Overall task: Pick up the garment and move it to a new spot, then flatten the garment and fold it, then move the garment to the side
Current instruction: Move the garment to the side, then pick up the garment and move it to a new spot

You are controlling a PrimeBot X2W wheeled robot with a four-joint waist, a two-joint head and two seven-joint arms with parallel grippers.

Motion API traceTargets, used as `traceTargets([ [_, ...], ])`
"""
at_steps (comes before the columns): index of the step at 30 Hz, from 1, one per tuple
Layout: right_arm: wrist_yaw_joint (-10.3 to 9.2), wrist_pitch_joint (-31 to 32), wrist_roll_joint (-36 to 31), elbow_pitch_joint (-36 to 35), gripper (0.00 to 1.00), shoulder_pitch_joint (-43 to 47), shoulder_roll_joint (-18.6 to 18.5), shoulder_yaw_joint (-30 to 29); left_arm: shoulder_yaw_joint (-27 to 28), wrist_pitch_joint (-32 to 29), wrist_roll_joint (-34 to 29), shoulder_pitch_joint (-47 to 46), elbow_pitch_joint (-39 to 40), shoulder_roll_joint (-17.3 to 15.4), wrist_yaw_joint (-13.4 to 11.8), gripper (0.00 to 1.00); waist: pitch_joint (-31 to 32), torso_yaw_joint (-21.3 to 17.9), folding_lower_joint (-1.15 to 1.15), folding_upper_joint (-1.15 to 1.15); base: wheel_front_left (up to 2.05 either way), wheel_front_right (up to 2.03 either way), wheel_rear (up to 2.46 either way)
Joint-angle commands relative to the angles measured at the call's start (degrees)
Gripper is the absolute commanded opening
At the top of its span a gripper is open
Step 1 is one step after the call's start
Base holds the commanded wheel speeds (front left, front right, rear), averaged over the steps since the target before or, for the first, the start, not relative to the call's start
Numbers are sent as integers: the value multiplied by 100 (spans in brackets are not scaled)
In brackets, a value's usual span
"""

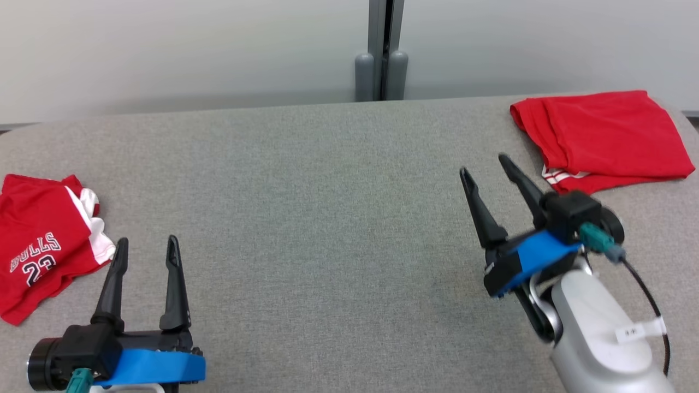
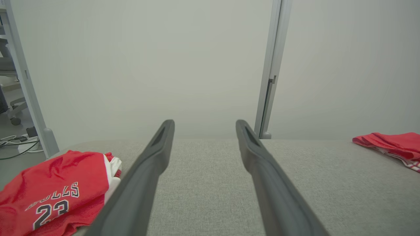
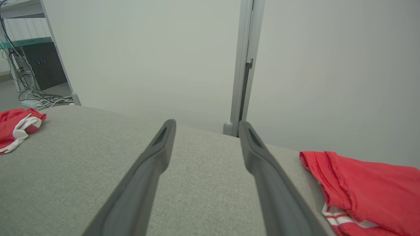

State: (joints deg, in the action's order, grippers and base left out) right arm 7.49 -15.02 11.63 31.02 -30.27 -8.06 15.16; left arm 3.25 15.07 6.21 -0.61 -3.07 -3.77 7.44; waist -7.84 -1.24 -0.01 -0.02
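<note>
Left hand (image 1: pixel 148 239) sits low at the near edge, fingers spread wide, empty. Right hand (image 1: pixel 483 164) also fully spread, empty, near the folded red garment (image 1: pixel 606 136) at far right of the grey surface (image 1: pixel 327 191); contact looks unlikely. Crumpled Bulls jersey (image 1: pixel 43 245) lies far left.

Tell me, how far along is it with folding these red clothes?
Looks done: the folded garment lies flat at the far right corner of the table. In hand: nothing; the left gripper and right gripper hover open and empty. Left: the jersey lies crumpled at the left edge, so it likely needs picking up, flattening, folding and moving aside.
</note>
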Motion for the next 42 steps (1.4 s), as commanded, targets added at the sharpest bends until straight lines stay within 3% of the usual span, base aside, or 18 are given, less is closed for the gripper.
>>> traceTargets([
  [1, 1, -20, 10, -107, 100, 297, 3, -73, -6, 14, -20, 71, -52, 12, 9, 100, 103, -3, 1, 2, 0, 0, 0],
  [20, 1, -20, -347, -1194, 100, 2209, 349, -907, -133, 14, -64, 446, -388, 70, 9, 100, 662, 6, 1, 2, 0, 0, 0],
  [42, 1, -21, -470, -1786, 100, 2995, 518, -1379, -87, 13, -242, 454, -585, 55, 9, 100, 808, 44, 1, 2, 0, 0, 0],
])
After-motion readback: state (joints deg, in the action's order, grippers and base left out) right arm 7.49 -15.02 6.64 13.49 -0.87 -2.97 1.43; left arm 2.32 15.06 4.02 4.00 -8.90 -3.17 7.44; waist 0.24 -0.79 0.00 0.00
